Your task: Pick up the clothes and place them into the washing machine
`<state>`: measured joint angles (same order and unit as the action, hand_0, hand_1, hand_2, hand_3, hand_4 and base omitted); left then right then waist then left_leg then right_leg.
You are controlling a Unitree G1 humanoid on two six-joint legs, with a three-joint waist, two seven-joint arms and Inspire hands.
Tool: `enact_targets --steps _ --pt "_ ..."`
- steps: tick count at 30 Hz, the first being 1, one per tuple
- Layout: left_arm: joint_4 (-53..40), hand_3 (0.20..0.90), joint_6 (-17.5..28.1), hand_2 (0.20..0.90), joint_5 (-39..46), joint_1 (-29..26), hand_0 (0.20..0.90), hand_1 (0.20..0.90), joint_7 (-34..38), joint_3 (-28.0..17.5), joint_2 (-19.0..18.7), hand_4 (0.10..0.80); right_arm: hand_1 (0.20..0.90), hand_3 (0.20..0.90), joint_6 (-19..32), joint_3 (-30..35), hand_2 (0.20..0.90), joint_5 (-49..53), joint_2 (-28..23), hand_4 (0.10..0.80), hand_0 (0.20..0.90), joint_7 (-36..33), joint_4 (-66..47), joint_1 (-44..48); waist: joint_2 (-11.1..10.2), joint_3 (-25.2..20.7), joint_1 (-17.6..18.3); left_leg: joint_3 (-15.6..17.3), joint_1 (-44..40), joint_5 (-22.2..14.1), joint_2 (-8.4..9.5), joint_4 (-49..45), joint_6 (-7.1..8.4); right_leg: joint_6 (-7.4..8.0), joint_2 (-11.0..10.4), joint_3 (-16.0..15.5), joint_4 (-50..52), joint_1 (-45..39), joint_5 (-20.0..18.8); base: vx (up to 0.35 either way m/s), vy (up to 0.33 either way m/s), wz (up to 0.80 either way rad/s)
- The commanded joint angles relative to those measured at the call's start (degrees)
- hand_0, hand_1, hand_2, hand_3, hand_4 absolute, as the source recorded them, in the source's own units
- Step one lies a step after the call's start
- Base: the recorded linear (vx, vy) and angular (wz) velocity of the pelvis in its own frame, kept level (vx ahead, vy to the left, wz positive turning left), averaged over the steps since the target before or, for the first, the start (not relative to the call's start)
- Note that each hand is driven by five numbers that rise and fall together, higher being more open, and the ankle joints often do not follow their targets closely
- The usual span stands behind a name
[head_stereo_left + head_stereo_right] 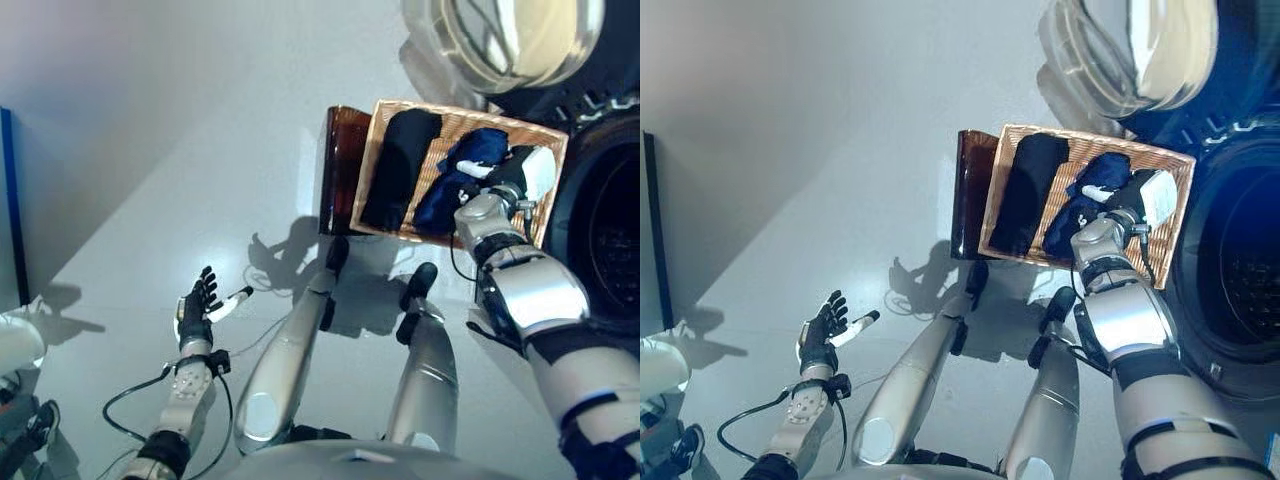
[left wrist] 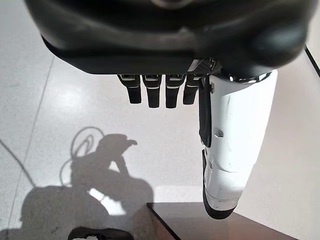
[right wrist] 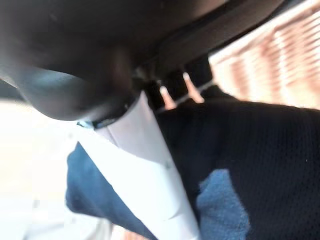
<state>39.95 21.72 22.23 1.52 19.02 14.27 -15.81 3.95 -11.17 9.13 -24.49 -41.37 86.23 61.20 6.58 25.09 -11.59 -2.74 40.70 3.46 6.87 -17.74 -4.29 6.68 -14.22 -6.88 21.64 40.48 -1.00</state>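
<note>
Right hand (image 1: pixel 505 180) down in the wicker basket (image 1: pixel 548 135), right on the blue garment (image 1: pixel 455 175); grip not discernible. Black garment (image 1: pixel 400 165) alongside, both lengthwise front to back. Left hand (image 1: pixel 198 305) spread, empty, well apart; washing machine drum (image 1: pixel 1240 260) just beside the basket.

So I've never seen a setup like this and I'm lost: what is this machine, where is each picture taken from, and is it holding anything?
It is a humanoid robot seen from its own head: two pictures look down, two come from wrist cameras. On a low stand stands a wicker basket with a black garment and a blue garment; beside it is the washing machine. The right hand is down on the blue garment; whether it grips is unclear. The left hand hangs open over the floor, empty.
</note>
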Motion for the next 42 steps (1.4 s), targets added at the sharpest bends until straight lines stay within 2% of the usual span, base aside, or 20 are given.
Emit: enact_targets --steps 1,6,7,8,11,12,15,20,25,28,29,30,31,32,34,37,39,40,42 --pt "2.73 0.900 2.84 0.900 0.88 3.19 0.900 0.900 0.59 -1.68 -1.78 0.800 0.200 0.200 6.15 2.61 0.200 7.09 -7.33 0.300 0.200 -1.54 -3.73 -4.19 2.09 -4.47 0.50 1.53 0.62 -2.74 0.11 0.54 3.58 -3.83 1.71 0.25 -1.07 -2.88 1.20 -0.051 0.038 -0.20" --pt "2.77 0.900 2.16 0.900 1.13 4.76 0.900 0.900 -1.76 -1.96 -1.65 0.800 0.200 0.200 13.68 13.51 0.200 25.33 -7.55 0.300 0.200 2.61 -6.62 -11.26 3.11 -6.25 1.15 2.34 -3.19 -2.86 0.05 2.60 3.38 -3.11 1.46 0.79 -3.91 -6.30 0.40 0.053 0.026 -0.15" --pt "2.59 0.900 1.63 0.900 1.47 5.18 0.900 0.900 -2.96 -1.94 -1.44 0.800 0.200 0.200 16.96 16.59 0.200 33.70 -5.96 0.300 0.200 6.00 -7.92 -13.95 3.51 -6.78 1.25 2.65 -4.00 -2.88 0.22 3.05 3.26 -2.96 1.33 1.07 -4.72 -7.16 0.24 0.056 0.015 -0.10" --pt "2.56 0.900 1.60 0.900 1.50 5.29 0.900 0.900 -3.00 -1.86 -1.58 0.800 0.200 0.200 17.10 16.66 0.200 34.03 -5.98 0.300 0.200 6.36 -7.85 -14.21 3.44 -6.86 1.14 2.66 -4.11 -2.88 0.22 3.10 3.25 -2.96 1.33 1.07 -4.80 -7.28 0.22 0.047 0.012 -0.13" --pt "3.32 0.900 1.22 0.900 2.66 5.28 0.900 0.900 -4.39 -1.59 -0.09 0.800 0.200 0.200 23.17 22.31 0.200 48.82 -1.00 0.300 0.200 12.27 -12.97 -18.76 4.72 -7.75 1.76 3.10 -5.11 -3.21 0.48 3.65 2.93 -2.75 1.20 1.82 -5.34 -7.61 0.28 0.032 0.049 -0.14" --pt "3.35 0.900 1.23 0.900 2.71 5.37 0.900 0.900 -4.43 -1.53 -0.20 0.800 0.200 0.200 23.29 22.35 0.200 49.12 -0.91 0.300 0.200 12.56 -13.06 -19.08 4.63 -7.86 1.68 3.13 -5.14 -3.22 0.48 3.67 2.92 -2.74 1.20 1.86 -5.33 -7.61 0.29 0.009 0.027 -0.19" --pt "3.48 0.900 1.51 0.900 4.76 6.03 0.900 0.900 -6.25 -1.19 1.95 0.800 0.200 0.200 27.62 25.72 0.200 58.05 5.38 0.300 0.200 19.49 -22.31 -24.13 6.33 -8.23 2.30 3.65 -5.33 -3.33 0.66 3.99 2.67 -2.68 1.05 2.73 -5.20 -7.22 0.53 0.013 0.053 -0.13" --pt "4.74 0.900 1.95 0.900 5.28 6.63 0.900 0.900 -7.40 -0.71 3.05 0.800 0.200 0.200 29.63 27.65 0.200 58.95 5.52 0.300 0.200 20.11 -23.65 -24.30 7.96 -9.01 2.39 4.04 -5.35 -3.63 1.06 3.77 2.59 -2.70 0.71 3.29 -4.65 -6.64 0.82 0.021 0.039 -0.06" --pt "5.72 0.900 2.73 0.900 5.41 6.15 0.900 0.900 -7.51 -0.22 2.98 0.800 0.200 0.200 30.79 28.68 0.200 56.54 1.87 0.300 0.200 17.61 -25.13 -20.70 10.05 -9.88 2.13 4.53 -5.37 -3.64 1.40 4.07 2.78 -2.54 0.41 4.43 -4.48 -6.09 0.87 0.023 0.036 -0.05" --pt "6.01 0.900 3.13 0.900 5.25 5.80 0.900 0.900 -7.18 -0.35 2.15 0.800 0.200 0.200 31.51 29.69 0.200 53.07 -4.30 0.300 0.200 14.72 -28.10 -17.40 10.79 -10.67 2.30 4.96 -5.84 -3.85 1.47 4.55 2.91 -2.30 0.33 5.37 -5.15 -6.32 0.63 0.030 0.030 -0.03" --pt "6.05 0.900 3.15 0.900 5.25 5.65 0.900 0.900 -7.18 -0.27 2.26 0.800 0.200 0.200 31.43 29.68 0.200 52.86 -4.50 0.300 0.200 14.47 -28.06 -17.20 10.90 -10.59 2.18 5.02 -5.86 -3.85 1.45 4.59 2.90 -2.28 0.35 5.43 -5.21 -6.32 0.59 0.038 0.045 0.00" --pt "5.55 0.900 3.57 0.900 5.11 5.86 0.900 0.900 -7.37 -0.44 1.27 0.800 0.200 0.200 31.17 29.28 0.200 49.97 -11.36 0.300 0.200 12.65 -28.87 -13.80 11.26 -11.21 2.24 5.31 -6.08 -4.07 1.70 4.76 2.88 -2.03 0.25 6.18 -6.02 -6.40 0.23 0.022 0.029 -0.04" --pt "5.52 0.900 3.55 0.900 5.14 5.71 0.900 0.900 -7.38 -0.37 1.48 0.800 0.200 0.200 31.07 29.09 0.200 49.75 -11.70 0.300 0.200 12.38 -28.69 -13.39 11.48 -11.09 2.11 5.40 -6.06 -4.10 1.63 4.76 2.86 -2.01 0.32 6.27 -6.11 -6.37 0.14 0.027 0.085 -0.07" --pt "4.67 0.900 4.15 0.900 5.17 6.16 0.900 0.900 -7.58 -1.01 -0.18 0.800 0.200 0.200 29.63 25.41 0.200 46.38 -20.18 0.300 0.200 12.04 -29.88 -8.72 11.30 -11.66 2.10 6.07 -5.88 -4.29 1.68 4.61 2.84 -1.70 0.04 6.97 -6.55 -6.01 -0.48 0.001 0.073 -0.11" --pt "3.99 0.900 4.59 0.900 6.32 6.79 0.900 0.900 -7.87 -1.12 -0.46 0.800 0.200 0.200 31.49 22.52 0.200 47.43 -25.73 0.300 0.200 12.69 -34.59 -2.98 11.41 -11.43 2.48 7.15 -5.52 -4.39 1.48 4.79 2.68 -1.43 0.19 8.00 -6.93 -5.08 -1.12 -0.008 0.077 -0.31" --pt "2.83 0.900 4.76 0.900 7.27 7.45 0.900 0.900 -7.30 -1.08 -0.13 0.800 0.200 0.200 35.50 23.72 0.200 47.13 -25.77 0.300 0.200 11.00 -42.29 -3.24 11.41 -11.41 3.17 8.06 -5.26 -4.36 1.28 5.20 2.47 -1.28 0.47 9.15 -6.73 -3.89 -1.27 0.009 0.038 -0.39" --pt "3.40 0.900 4.72 0.900 7.89 6.97 0.900 0.900 -6.78 -0.56 0.27 0.800 0.200 0.200 35.84 24.97 0.200 45.85 -23.42 0.300 0.200 8.89 -40.55 -5.55 11.39 -11.44 3.31 8.17 -5.27 -4.42 1.32 5.11 2.28 -1.28 0.53 9.32 -6.65 -3.74 -1.39 0.016 0.003 -0.17" --pt "4.39 0.900 4.66 0.900 7.74 6.52 0.900 0.900 -6.54 -0.56 0.35 0.800 0.900 0.900 34.52 24.84 0.900 45.29 -22.08 0.800 0.900 8.87 -38.43 -6.38 11.36 -11.31 3.42 8.30 -5.41 -4.46 1.32 4.96 2.17 -1.34 0.64 9.44 -6.43 -3.66 -1.52 -0.004 -0.008 -0.10" --pt "6.07 0.900 4.34 0.900 8.06 5.41 0.900 0.900 -6.90 -0.72 1.44 0.800 0.900 0.900 30.41 25.14 0.900 45.81 -18.78 0.800 0.900 11.29 -32.24 -8.97 11.53 -11.07 3.64 8.51 -5.52 -4.51 1.14 4.92 2.17 -1.39 0.67 9.47 -6.43 -3.64 -1.73 -0.024 -0.017 -0.06"
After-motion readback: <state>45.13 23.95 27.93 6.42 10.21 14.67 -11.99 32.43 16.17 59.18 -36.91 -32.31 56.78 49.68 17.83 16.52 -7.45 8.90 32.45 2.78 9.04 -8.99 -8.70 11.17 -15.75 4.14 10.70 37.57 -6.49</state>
